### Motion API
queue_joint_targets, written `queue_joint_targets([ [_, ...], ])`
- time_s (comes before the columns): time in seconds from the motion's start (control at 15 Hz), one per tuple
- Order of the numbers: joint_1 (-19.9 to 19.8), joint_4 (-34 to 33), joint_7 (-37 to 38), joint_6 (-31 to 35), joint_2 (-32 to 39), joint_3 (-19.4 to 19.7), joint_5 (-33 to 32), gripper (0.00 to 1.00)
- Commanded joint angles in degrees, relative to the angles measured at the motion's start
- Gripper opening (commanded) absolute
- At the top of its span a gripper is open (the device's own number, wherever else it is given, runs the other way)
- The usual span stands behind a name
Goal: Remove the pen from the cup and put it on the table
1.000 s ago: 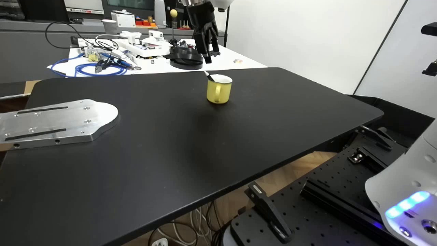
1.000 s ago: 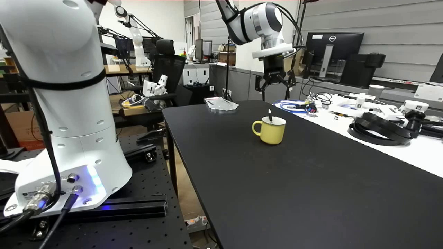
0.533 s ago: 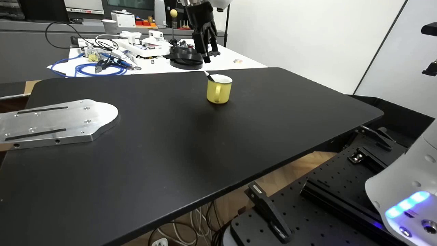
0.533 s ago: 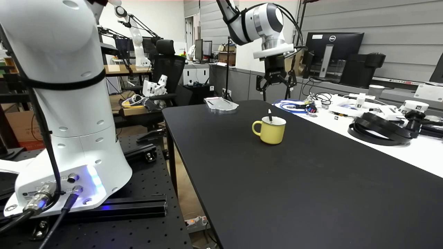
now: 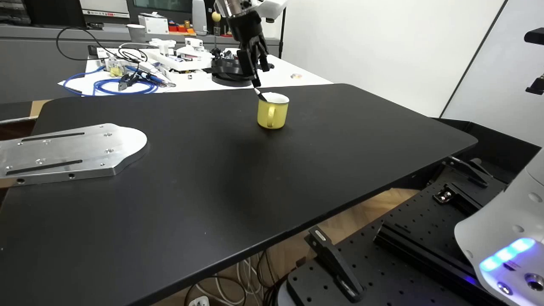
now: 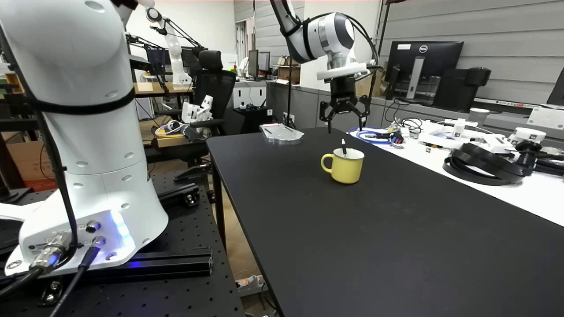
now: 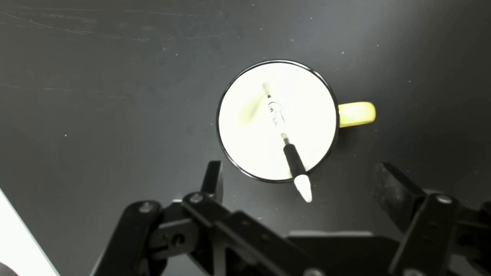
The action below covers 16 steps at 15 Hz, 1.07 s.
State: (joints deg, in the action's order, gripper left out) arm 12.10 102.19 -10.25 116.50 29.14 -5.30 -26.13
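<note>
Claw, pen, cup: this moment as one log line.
claw: open, holding nothing | pen: leaning in cup, white end sticking out | cup: upright on table | removal: not yet done

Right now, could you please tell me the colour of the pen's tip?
The pen's tip is white, clearest in wrist view.

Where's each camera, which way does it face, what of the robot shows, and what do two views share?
An exterior view near the robot base faces along the black table toward the metal plate; base at left, arm and gripper upper middle.
An exterior view from above faces across it toward the white table; base right, gripper top.
The wrist view looks down on the cup and pen; gripper fingers at the bottom.
Both exterior views share the cup, pen, metal plate and both tables.
</note>
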Motion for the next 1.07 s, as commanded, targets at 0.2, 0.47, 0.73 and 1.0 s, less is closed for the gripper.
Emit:
queue_joint_targets([
  [0.2,2.0,-1.5,2.2,-1.9,1.9,0.7,-2.5,1.0],
  [0.47,2.1,-1.7,2.3,-1.7,2.5,1.1,-4.0,1.0],
  [0.73,2.1,-1.9,2.4,-0.9,3.2,1.3,-4.8,1.0],
  [1.0,2.3,-2.2,2.9,0.1,3.9,1.2,-5.6,0.59],
])
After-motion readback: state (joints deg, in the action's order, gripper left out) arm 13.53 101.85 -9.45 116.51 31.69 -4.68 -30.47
